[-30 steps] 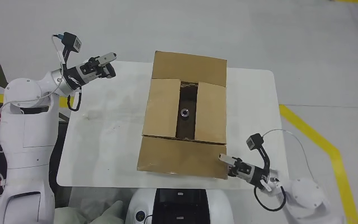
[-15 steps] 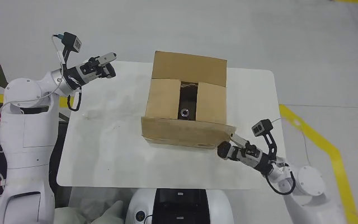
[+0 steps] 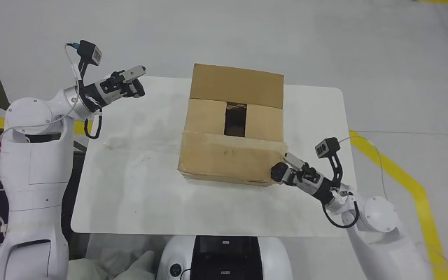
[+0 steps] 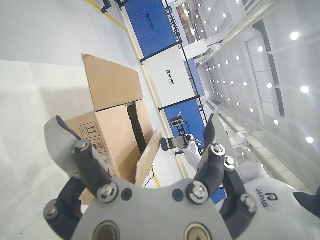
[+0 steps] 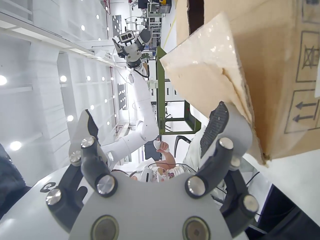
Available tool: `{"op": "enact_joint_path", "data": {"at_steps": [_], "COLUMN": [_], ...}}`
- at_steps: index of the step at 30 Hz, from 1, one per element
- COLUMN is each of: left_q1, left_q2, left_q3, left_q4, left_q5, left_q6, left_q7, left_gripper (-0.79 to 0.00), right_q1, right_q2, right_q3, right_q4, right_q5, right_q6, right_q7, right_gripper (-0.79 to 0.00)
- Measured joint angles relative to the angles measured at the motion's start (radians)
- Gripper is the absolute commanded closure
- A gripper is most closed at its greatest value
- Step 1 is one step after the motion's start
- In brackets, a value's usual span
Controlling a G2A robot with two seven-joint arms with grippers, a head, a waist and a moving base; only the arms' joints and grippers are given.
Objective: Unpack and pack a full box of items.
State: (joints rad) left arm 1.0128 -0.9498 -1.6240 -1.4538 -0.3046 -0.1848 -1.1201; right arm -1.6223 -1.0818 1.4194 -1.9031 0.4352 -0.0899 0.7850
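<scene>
Brown cardboard box (image 3: 234, 129), tabletop (image 3: 133, 189) centre. Its near flap (image 3: 231, 155) runs along the near edge; your right end effector (image 3: 281, 171), open, touches the flap's right end. Left end effector (image 3: 138, 73), open, well apart.

Both arms are glossy white shells with rounded joints, the left arm (image 3: 42, 115) and the right arm (image 3: 374, 227) alike. Each wrist carries a small black camera box (image 3: 325, 148) on a thin stalk, trailing thin black cables (image 3: 89, 130). The left gripper (image 3: 138, 72) and right gripper (image 3: 280, 169) share one build: a pale grey base plate (image 5: 150, 208), silver screws (image 5: 107, 184), black link bars (image 5: 91, 162), and grey fingers (image 5: 235, 126) faced with ribbed black pads (image 5: 215, 123). A dark logo (image 4: 266, 198) sits on one white shell.
</scene>
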Motion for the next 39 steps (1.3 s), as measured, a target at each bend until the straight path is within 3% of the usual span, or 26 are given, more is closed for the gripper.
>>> {"op": "enact_joint_path", "data": {"at_steps": [11, 16, 28, 39], "left_q1": [0.001, -0.001, -0.15, -0.284], "left_q2": [0.0, -0.003, -0.029, -0.089], "left_q3": [0.0, 0.038, 0.208, 0.426], "left_q4": [0.0, 0.002, 0.189, 0.387], "left_q5": [0.0, 0.027, 0.079, 0.137], "left_q6": [0.0, -0.001, -0.078, -0.189], "left_q7": [0.001, 0.044, 0.134, 0.261], "left_gripper": [-0.785, -0.785, -0.785, -0.785], "right_q1": [0.029, 0.029, 0.029, 0.029], "right_q2": [-0.002, -0.002, -0.002, -0.002], "right_q3": [-0.025, -0.024, -0.024, -0.024], "right_q4": [0.016, 0.016, 0.016, 0.016], "right_q5": [-0.035, -0.035, -0.035, -0.035], "right_q6": [0.007, 0.007, 0.007, 0.007], "right_q7": [-0.026, -0.025, -0.025, -0.025], "right_gripper": [-0.785, -0.785, -0.785, -0.785]}}
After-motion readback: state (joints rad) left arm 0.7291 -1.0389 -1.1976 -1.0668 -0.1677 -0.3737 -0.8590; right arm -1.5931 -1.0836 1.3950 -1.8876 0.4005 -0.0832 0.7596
